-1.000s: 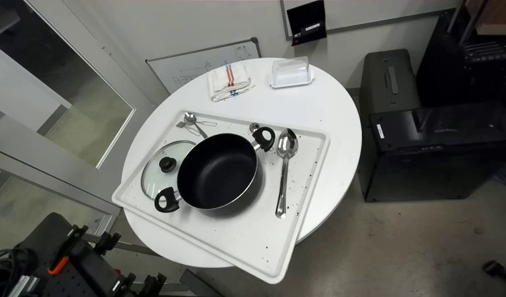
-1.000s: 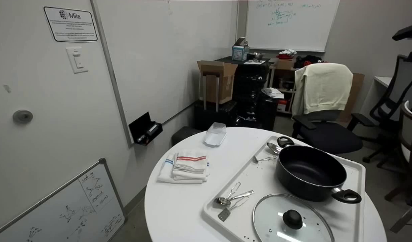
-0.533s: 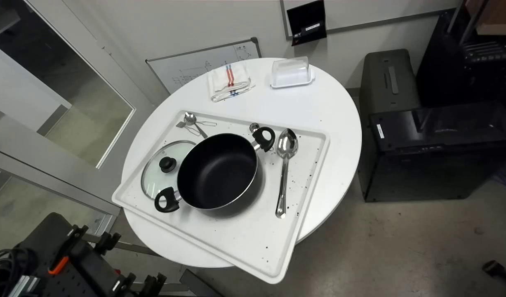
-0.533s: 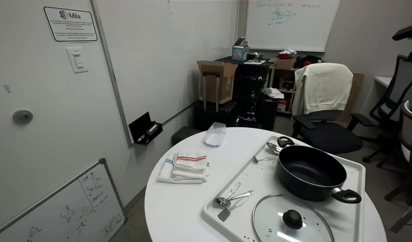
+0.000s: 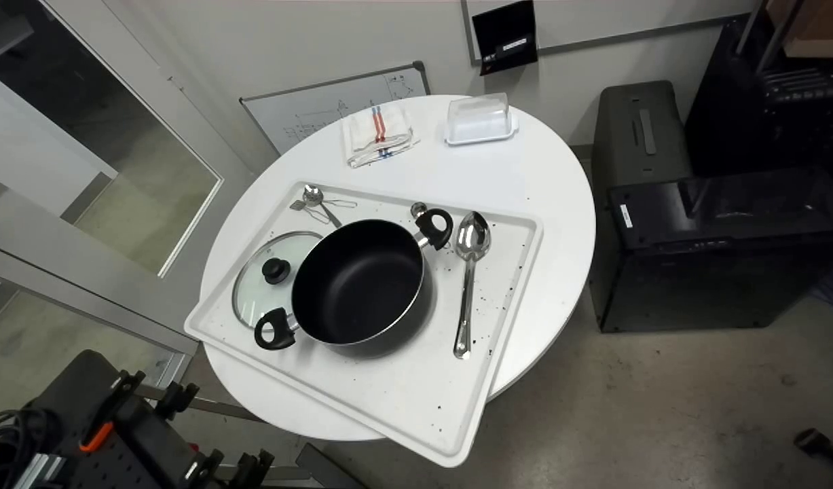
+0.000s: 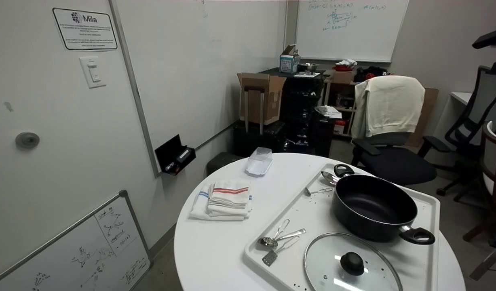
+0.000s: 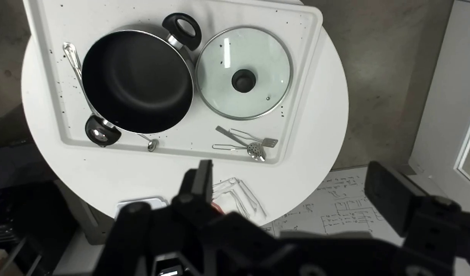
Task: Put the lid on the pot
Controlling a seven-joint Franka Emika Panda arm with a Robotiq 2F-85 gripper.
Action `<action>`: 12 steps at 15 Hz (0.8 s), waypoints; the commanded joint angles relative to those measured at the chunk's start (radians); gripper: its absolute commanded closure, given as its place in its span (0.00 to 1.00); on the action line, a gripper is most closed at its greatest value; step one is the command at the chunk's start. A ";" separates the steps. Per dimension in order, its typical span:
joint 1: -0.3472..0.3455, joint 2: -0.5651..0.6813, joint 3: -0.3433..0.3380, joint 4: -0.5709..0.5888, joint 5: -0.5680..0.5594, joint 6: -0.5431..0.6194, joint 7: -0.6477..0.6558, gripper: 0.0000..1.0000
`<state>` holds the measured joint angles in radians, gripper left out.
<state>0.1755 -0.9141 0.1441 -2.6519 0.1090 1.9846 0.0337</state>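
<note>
desk [image 5: 565, 204]: round, white; bears the tray, towels and dish.

tray [image 5: 402, 401]: white, oblong, raised rim; a corner juts past the desk's edge in an exterior view.

pot [image 5: 358, 282]: black, two loop handles; upright on the tray, dark interior in sight.

lid [image 7: 244, 73]: clear glass, metal rim, dark knob uppermost; flat on the tray, just beside the pot; whether the two touch cannot be told.

big spoon [image 5: 468, 285]: metal; on the tray, across the pot from the lid, bowl near a pot handle.

towels [image 6: 229, 202]: white, red and blue stripes; folded pile near the dish.

dish [image 5: 482, 122]: white base, clear cover.

claw [image 7: 290, 172]: black, blurred in the wrist view's foreground; released, both fingers wide apart.

strainer [image 7: 254, 150], spatula [image 7: 270, 143]: metal; clustered at a tray corner near the lid.

ladle [image 7: 152, 145]: metal, small; near the pot, by the tray's rim.

crumbs [image 5: 490, 352]: dark, scattered on the tray.
</note>
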 commanded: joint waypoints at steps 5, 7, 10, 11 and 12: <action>-0.032 0.356 0.004 0.008 -0.039 0.275 -0.020 0.00; -0.040 0.469 0.003 0.024 -0.059 0.348 -0.019 0.00; -0.055 0.652 0.002 0.058 -0.102 0.456 -0.018 0.00; -0.060 0.706 0.001 0.075 -0.117 0.476 -0.017 0.00; -0.065 0.766 0.000 0.092 -0.135 0.504 -0.015 0.00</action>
<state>0.1294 -0.3330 0.1438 -2.6419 0.0204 2.4252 0.0264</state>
